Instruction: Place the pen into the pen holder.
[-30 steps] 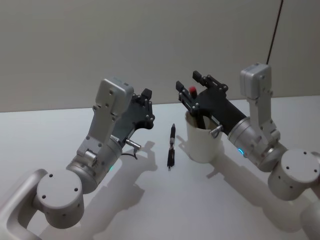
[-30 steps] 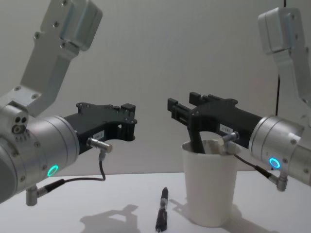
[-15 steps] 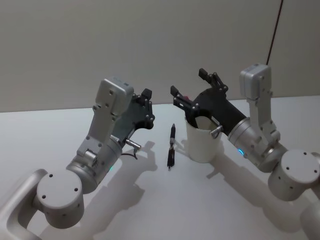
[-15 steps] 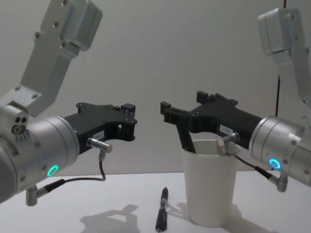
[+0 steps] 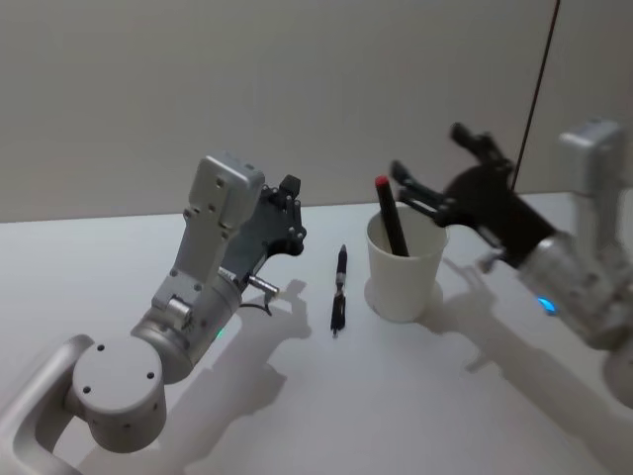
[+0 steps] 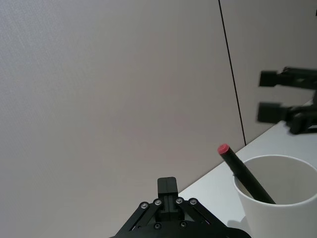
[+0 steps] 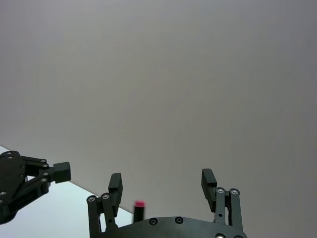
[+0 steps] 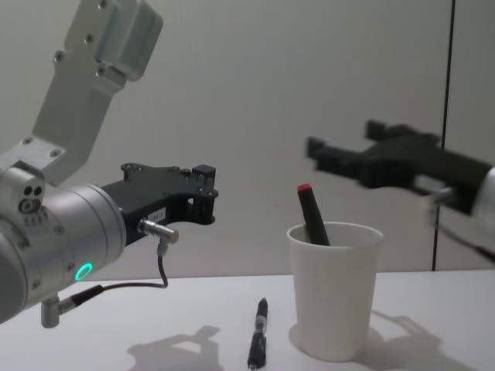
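The pen holder, a white paper cup [image 5: 404, 269] [image 8: 335, 292] [image 6: 277, 201], stands upright on the table. A black pen with a red end [image 5: 392, 220] [image 8: 312, 216] [image 6: 243, 171] leans inside it, red tip up [image 7: 139, 204]. A second black pen [image 5: 338, 289] [image 8: 258, 337] lies flat on the table just left of the cup. My right gripper [image 5: 433, 155] [image 8: 344, 145] [image 7: 161, 183] hangs open, above and to the right of the cup, holding nothing. My left gripper [image 5: 288, 210] [image 8: 204, 193] is shut and empty, raised to the left of the lying pen.
The white table [image 5: 326, 396] meets a plain grey wall at the back. A thin dark vertical line [image 5: 542, 59] runs down the wall at the right. From the left wrist view the right gripper [image 6: 287, 99] shows far off beyond the cup.
My right gripper has drawn back up and to the right, away from the cup. The red-tipped pen stays leaning in the cup. The left arm and the lying pen have not moved.
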You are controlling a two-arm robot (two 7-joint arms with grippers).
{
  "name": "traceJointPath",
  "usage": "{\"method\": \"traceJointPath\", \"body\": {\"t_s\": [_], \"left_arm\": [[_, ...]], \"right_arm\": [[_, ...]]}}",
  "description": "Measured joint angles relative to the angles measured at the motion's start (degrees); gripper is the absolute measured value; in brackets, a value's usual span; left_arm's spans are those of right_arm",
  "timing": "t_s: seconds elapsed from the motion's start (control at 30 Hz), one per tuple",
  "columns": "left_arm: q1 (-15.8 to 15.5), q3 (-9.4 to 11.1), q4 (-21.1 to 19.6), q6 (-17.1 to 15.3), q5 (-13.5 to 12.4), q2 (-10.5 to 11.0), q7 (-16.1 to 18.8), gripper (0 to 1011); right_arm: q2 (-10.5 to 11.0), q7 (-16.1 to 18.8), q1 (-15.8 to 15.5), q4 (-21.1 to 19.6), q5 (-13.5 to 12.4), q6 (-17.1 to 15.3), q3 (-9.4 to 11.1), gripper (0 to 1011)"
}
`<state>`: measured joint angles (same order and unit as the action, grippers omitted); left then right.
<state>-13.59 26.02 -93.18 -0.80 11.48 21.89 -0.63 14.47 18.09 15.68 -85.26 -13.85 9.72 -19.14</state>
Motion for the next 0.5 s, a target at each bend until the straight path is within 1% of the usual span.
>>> {"method": "traceJointPath", "body": {"t_s": [0.03,0.07,0.1,0.13,0.17,0.27,0.3,0.37,0.4,0.5], "left_arm": [[0.0,0.0,0.0,0.0,0.0,0.0,0.0,0],[0.0,0.0,0.0,0.0,0.0,0.0,0.0,0],[0.0,0.0,0.0,0.0,0.0,0.0,0.0,0],[0.0,0.0,0.0,0.0,0.0,0.0,0.0,0],[0.0,0.0,0.0,0.0,0.0,0.0,0.0,0],[0.0,0.0,0.0,0.0,0.0,0.0,0.0,0],[0.0,0.0,0.0,0.0,0.0,0.0,0.0,0],[0.0,0.0,0.0,0.0,0.0,0.0,0.0,0],[0.0,0.0,0.0,0.0,0.0,0.0,0.0,0],[0.0,0.0,0.0,0.0,0.0,0.0,0.0,0]], "right_arm": [[1.3,-0.1,-1.1,-1.7,-1.1,-0.4,0.7,1002],[1.3,-0.1,-1.1,-1.7,-1.1,-0.4,0.7,1002],[2.9,-0.3,-2.4,-3.7,-2.1,-0.7,1.5,1001],[3.3,-0.5,-2.7,-4.3,-2.6,-0.8,1.8,1001],[4.9,-0.8,-4.1,-6.3,-3.6,-1.1,2.6,1001],[6.7,-1.2,-5.6,-8.6,-5.2,-1.6,3.6,1001],[7.8,-1.5,-6.5,-9.9,-6.0,-1.8,4.2,1001],[8.6,-1.7,-7.3,-11.1,-6.7,-2.1,4.7,1002],[9.5,-1.9,-8.0,-12.2,-7.3,-2.3,5.2,1001],[10.5,-2.2,-8.9,-13.5,-8.1,-2.5,5.7,1001]]}}
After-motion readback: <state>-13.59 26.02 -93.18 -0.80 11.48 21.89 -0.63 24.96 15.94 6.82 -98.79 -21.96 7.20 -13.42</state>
